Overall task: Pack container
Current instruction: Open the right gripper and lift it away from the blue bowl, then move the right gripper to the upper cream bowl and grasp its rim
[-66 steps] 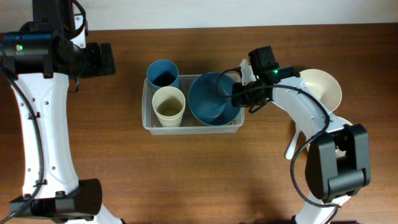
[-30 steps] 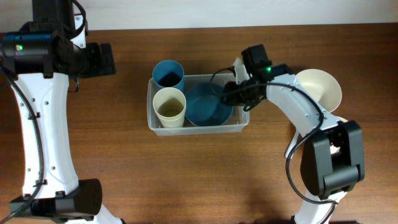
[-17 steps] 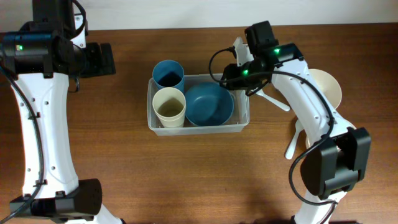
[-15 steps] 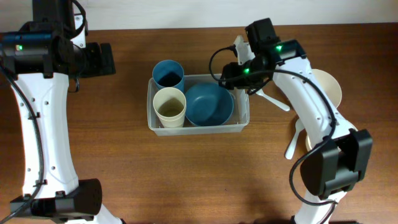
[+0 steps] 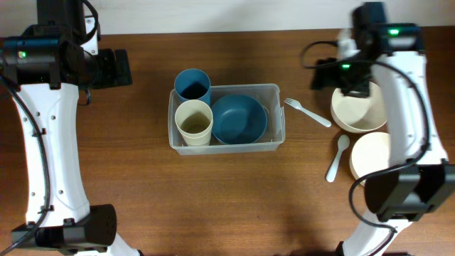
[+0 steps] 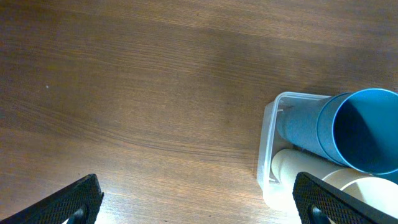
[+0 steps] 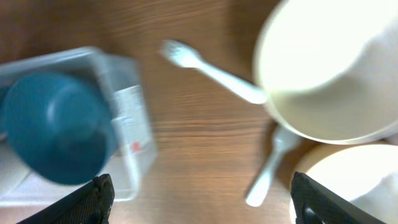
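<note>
- Container [image 5: 280, 117]: centre of overhead frame, on the desk [image 5: 213, 199], holding a blue cup [image 5: 192, 84], a cream cup [image 5: 193, 122] and a blue bowl [image 5: 239, 119].
- Handling, judged: thin, light, flexible, slick plastic; grip the rim at a short wall.
- Left tool [image 6: 208, 205] and right tool [image 7: 202, 199]: both open, empty.

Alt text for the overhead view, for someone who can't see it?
A clear container holds a blue bowl, a cream cup and a blue cup. Right of it lie a fork, a spoon, a cream bowl and a second cream bowl, under the right arm. The left arm stands far left.
</note>
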You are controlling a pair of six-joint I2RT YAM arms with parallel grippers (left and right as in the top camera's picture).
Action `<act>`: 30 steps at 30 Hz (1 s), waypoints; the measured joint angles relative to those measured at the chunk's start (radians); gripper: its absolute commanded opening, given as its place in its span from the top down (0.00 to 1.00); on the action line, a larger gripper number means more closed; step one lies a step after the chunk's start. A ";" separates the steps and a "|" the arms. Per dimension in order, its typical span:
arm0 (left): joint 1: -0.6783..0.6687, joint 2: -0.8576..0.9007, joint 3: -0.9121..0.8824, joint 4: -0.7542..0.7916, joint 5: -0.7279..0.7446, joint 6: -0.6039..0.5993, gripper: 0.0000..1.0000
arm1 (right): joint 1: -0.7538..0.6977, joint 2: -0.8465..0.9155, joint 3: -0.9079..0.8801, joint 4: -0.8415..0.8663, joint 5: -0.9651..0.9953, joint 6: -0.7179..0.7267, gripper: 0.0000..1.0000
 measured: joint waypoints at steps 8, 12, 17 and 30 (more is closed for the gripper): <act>0.000 0.000 0.000 0.000 0.000 0.000 0.00 | -0.206 0.000 0.000 0.002 0.024 0.000 0.14; 0.000 0.000 0.000 0.000 0.000 0.000 0.00 | -0.277 -0.002 -0.035 0.066 0.027 0.000 0.14; 0.000 0.000 0.000 0.000 0.000 0.000 0.00 | -0.326 -0.010 -0.185 0.214 0.032 0.020 0.13; 0.000 0.000 0.000 0.000 0.000 0.000 0.00 | -0.410 -0.009 -0.521 0.536 0.032 0.100 0.14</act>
